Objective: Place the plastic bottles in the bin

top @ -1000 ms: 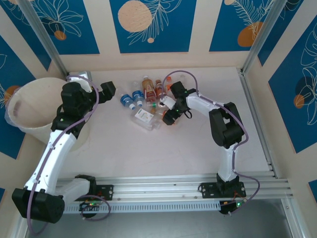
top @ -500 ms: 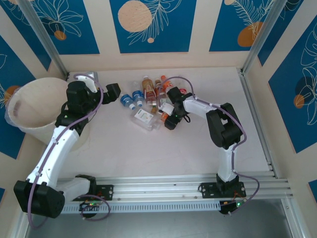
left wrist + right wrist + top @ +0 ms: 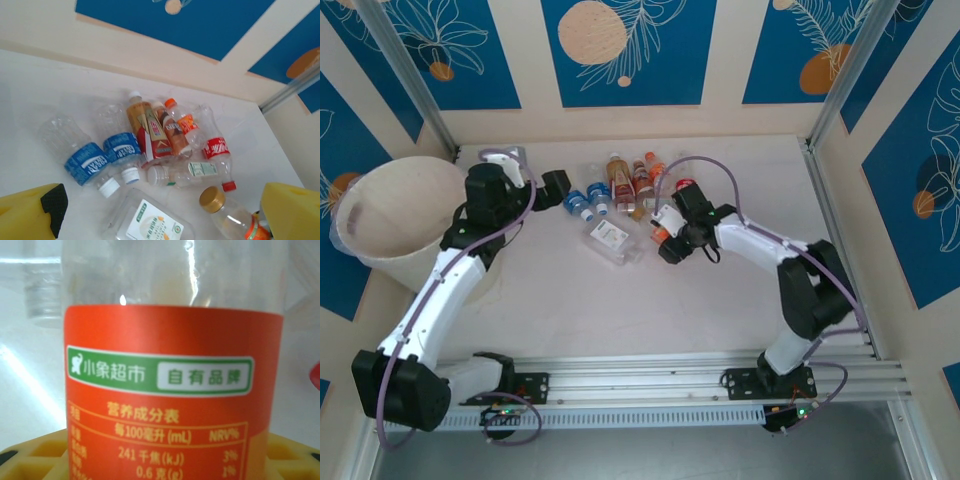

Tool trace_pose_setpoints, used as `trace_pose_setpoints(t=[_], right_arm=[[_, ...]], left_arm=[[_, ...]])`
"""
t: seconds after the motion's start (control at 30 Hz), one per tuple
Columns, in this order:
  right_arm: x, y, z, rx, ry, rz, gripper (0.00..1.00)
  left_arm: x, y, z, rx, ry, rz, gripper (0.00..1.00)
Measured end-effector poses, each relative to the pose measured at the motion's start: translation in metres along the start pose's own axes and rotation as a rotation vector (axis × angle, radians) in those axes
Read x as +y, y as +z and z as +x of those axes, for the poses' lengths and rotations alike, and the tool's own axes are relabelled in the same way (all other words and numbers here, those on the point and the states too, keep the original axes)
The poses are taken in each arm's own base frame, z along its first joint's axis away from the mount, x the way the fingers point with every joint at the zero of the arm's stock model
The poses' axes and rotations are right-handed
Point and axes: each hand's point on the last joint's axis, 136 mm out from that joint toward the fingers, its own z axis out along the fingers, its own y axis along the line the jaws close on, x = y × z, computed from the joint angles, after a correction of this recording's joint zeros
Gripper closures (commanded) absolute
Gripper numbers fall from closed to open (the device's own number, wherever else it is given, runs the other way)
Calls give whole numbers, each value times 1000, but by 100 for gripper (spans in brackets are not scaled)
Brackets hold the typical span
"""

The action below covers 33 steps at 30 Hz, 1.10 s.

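Slippage is my worry: my right gripper (image 3: 664,234) straddles the orange-labelled bottle (image 3: 165,390) near centre frame, grip uncertain, and that slick round plastic could squirt free; my left gripper (image 3: 558,186) is spread.

The orange-label bottle (image 3: 165,390) overruns the right wrist view top and bottom. The left wrist view's bottom edge cuts off the white-label bottle (image 3: 154,226).

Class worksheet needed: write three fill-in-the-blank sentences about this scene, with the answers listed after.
The bin stands beside the ____ arm.
The two blue-labelled bottles have ____ caps.
The jaws of the left claw stand ____.
Answers: left; white; open.
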Motion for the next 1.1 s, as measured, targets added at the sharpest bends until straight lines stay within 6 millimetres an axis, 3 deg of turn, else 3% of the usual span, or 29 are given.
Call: trace_pose_setpoints(t=[0.13,0.23,0.4,0.53,0.7,0.83,1.1], right_arm=[[6,-22,0,-118,87,17,85],[13,-37,-6,-235,165,-9,100],[29,-53,-22,-400,282,-122,100],[38,-58,-37,-474,370,-215,100],[55,-60,-59,-518,399,-346,100],[70,-61,-76,-522,388,-429,100],[89,-75,-95,-560,343,-533,100]], left_arm=[[-20,20,30,102,17,47,0],[-44,33,55,183,31,123,0],[-87,44,71,227,32,308,0],[-107,48,74,233,25,399,0],[-120,60,90,286,11,434,0],[-125,71,90,297,-4,427,2],[-118,79,84,269,-42,369,26]])
